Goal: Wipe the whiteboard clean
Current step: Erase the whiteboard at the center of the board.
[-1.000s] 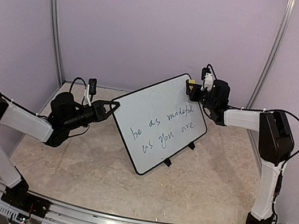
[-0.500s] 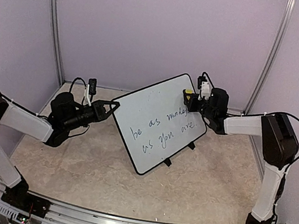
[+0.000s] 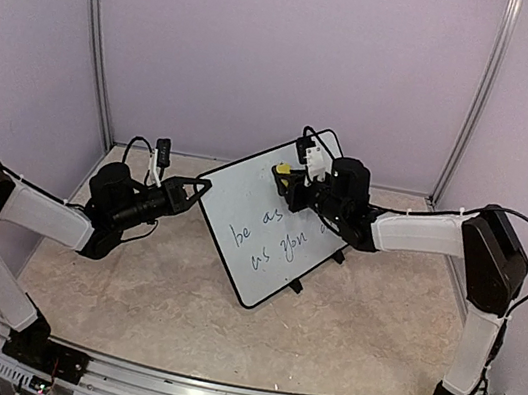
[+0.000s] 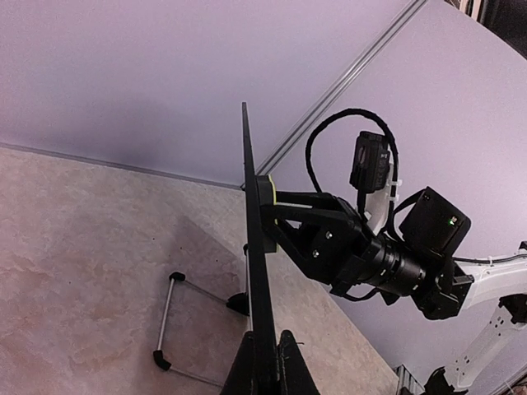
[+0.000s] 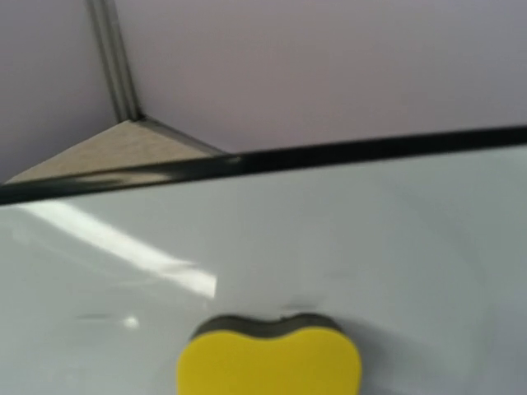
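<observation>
The whiteboard stands tilted on its wire stand, with dark handwriting on its lower left part. My left gripper is shut on the board's left edge. In the left wrist view the board shows edge-on between my fingertips. My right gripper is shut on a yellow sponge and presses it against the board's upper middle. In the right wrist view the sponge lies against the white surface below the black rim. My right arm hides the writing's right part.
The silver wire stand rests on the beige tabletop behind the board. Purple walls with metal corner posts close in the back and sides. The right arm shows beyond the board in the left wrist view.
My right gripper has slid the sponge left across the board, from the top right corner to the upper middle. The left gripper and the board have not moved.
</observation>
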{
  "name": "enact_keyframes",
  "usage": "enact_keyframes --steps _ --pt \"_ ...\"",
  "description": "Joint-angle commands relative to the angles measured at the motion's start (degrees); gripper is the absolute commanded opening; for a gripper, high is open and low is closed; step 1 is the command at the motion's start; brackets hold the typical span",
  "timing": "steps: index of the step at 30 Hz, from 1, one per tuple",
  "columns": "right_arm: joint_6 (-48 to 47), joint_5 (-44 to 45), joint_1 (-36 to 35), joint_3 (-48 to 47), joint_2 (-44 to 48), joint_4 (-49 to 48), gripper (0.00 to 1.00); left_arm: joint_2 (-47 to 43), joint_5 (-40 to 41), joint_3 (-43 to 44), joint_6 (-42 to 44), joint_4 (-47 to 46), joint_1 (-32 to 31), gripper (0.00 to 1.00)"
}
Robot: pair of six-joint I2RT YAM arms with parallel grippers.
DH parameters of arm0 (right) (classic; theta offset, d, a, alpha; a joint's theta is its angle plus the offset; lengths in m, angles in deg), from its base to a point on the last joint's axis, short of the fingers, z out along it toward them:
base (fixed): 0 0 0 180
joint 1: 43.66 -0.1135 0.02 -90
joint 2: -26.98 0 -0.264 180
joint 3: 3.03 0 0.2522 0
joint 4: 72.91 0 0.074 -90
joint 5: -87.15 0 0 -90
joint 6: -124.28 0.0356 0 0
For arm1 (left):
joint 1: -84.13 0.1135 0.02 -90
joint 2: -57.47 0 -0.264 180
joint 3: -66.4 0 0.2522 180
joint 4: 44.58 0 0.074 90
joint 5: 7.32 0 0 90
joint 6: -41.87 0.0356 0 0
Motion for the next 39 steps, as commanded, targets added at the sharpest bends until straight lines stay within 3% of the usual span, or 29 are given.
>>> enact_keyframes --steps 1,18,34,39 --pt "-2.0 4.2 -6.3 -1.7 0.2 8.0 0.03 -0.7 -6.4 0.4 1.9 -5.6 -1.7 0.00" --pt "1.9 13.9 -20.8 -2.8 0.3 21.1 0.01 -1.4 -5.9 0.3 1.9 -5.3 -1.9 0.00" --pt "7.8 13.0 -21.7 9.4 5.8 21.3 0.00 -2.3 -5.9 0.2 2.1 -5.2 -2.3 0.00" --pt "8.7 16.6 -22.2 11.2 6.0 20.3 0.00 -2.2 -5.9 0.2 2.2 -5.2 -2.4 0.00"
